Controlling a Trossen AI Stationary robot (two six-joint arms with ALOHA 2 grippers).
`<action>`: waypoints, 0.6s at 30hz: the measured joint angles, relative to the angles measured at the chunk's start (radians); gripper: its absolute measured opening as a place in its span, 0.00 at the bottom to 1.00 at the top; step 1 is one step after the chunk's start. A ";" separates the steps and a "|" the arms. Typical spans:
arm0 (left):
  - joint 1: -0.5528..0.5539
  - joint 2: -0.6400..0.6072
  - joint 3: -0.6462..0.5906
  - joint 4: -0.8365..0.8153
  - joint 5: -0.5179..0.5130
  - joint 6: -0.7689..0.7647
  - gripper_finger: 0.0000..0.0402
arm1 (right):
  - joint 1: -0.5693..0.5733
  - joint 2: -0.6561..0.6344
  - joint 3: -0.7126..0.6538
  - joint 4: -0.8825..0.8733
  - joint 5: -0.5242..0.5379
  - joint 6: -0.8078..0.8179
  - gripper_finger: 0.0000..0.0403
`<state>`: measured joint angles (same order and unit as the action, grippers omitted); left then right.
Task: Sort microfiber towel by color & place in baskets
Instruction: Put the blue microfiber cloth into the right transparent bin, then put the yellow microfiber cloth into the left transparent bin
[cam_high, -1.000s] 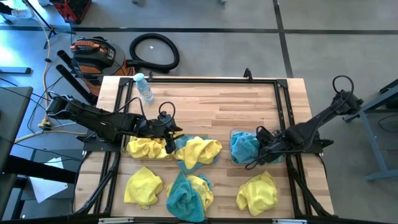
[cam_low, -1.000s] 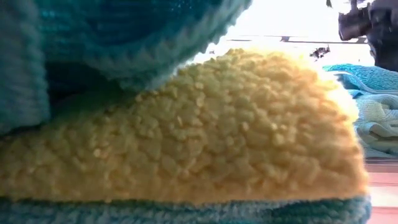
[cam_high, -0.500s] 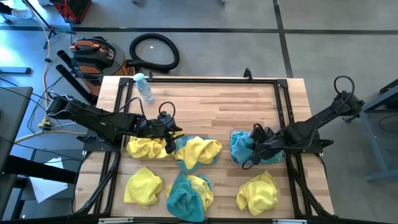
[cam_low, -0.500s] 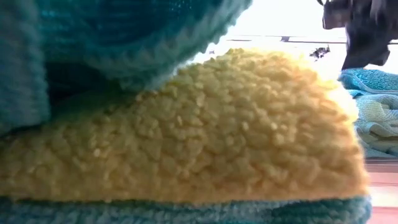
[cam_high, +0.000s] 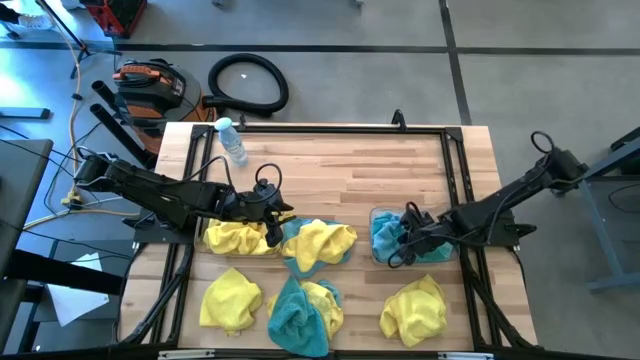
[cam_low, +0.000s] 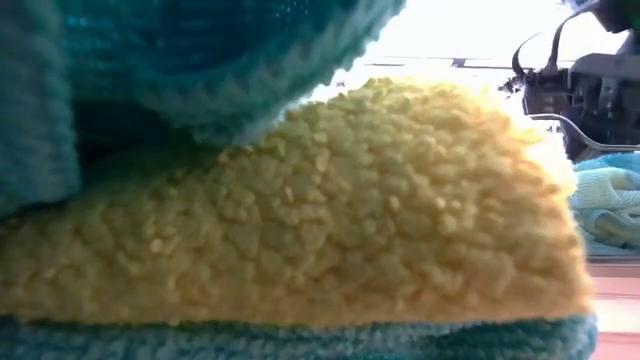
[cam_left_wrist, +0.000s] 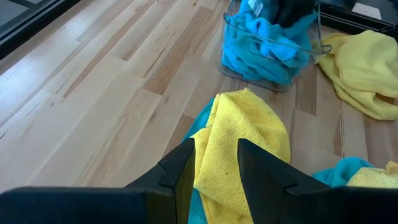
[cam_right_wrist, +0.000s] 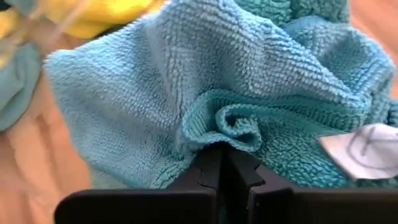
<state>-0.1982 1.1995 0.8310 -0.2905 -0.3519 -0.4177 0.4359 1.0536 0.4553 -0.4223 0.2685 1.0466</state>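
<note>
Wooden table (cam_high: 380, 175): left gripper (cam_high: 281, 232) hovering above yellow towel (cam_high: 322, 240), right gripper (cam_high: 392, 246) pinching teal towel (cam_right_wrist: 205, 93).

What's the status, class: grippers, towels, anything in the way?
Right gripper shut on teal towel in basket. Left gripper above yellow towel. Nothing obstructing.

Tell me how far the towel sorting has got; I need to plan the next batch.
Partly done. Blue towels already fill the clear basket on the right, and the right pincer, shut, presses into them. The left pincer hovers over a yellow towel at the table's middle. Left: a yellow one front right, another front left, and a blue-and-yellow heap between.
</note>
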 joint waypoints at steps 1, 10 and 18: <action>0.000 0.000 0.000 0.000 0.000 0.000 0.27 | 0.000 -0.006 0.026 -0.037 -0.005 -0.010 0.00; 0.001 0.000 0.000 -0.003 0.000 0.054 0.28 | 0.018 -0.081 0.343 -0.425 0.108 -0.127 0.00; 0.002 0.042 0.007 0.026 -0.044 0.017 0.27 | 0.027 -0.200 0.413 -0.611 0.259 -0.209 0.00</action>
<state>-0.1967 1.2418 0.8381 -0.2646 -0.3954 -0.4005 0.4631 0.8537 0.8688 -1.0335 0.5277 0.8378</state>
